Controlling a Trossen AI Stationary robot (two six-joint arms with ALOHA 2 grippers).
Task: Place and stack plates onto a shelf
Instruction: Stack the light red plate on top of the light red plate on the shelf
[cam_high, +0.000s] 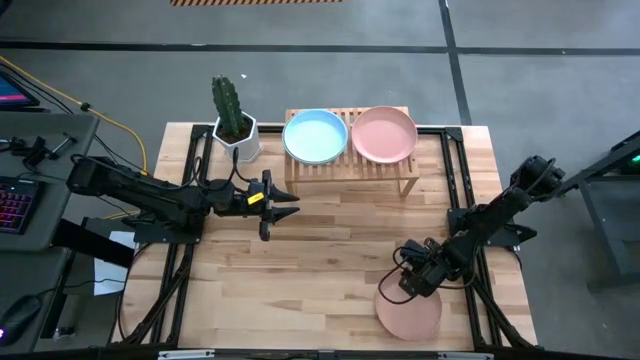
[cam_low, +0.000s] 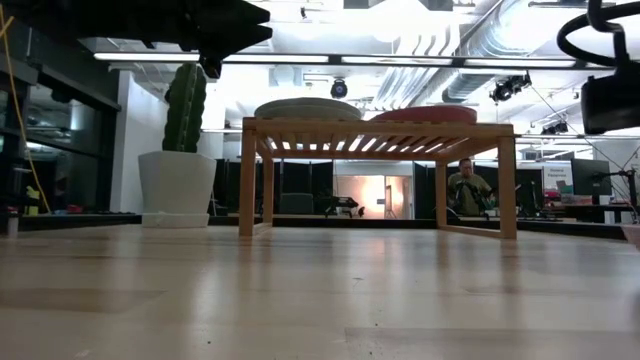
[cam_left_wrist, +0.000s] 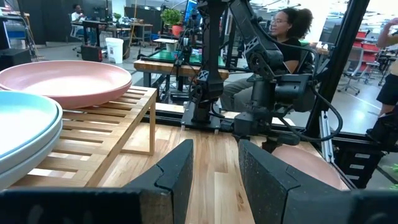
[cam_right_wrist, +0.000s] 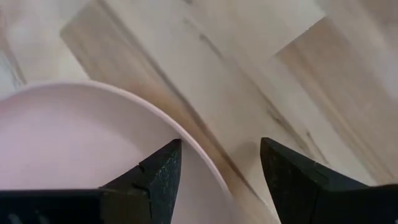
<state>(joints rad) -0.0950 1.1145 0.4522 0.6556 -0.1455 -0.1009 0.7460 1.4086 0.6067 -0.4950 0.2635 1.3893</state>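
Note:
The wooden shelf (cam_high: 350, 172) (cam_low: 375, 130) stands at the table's far side. On it rest a light blue plate (cam_high: 315, 135) (cam_left_wrist: 25, 124), lying on a pale plate beneath it, and a pink plate (cam_high: 384, 133) (cam_left_wrist: 62, 81) to its right. Another pink plate (cam_high: 410, 318) (cam_right_wrist: 74, 143) lies flat near the table's near right edge. My left gripper (cam_high: 290, 200) (cam_left_wrist: 214, 152) hovers open in front of the shelf. My right gripper (cam_high: 408, 278) (cam_right_wrist: 221, 149) is open above that plate's far rim, one finger over the plate and one outside it. I see no touch.
A cactus in a white pot (cam_high: 235, 130) (cam_low: 178, 185) stands left of the shelf. Bare wooden tabletop (cam_high: 330, 250) lies between the two grippers. A person sits beyond the table's right side in the left wrist view. A keyboard sits off the table's left edge.

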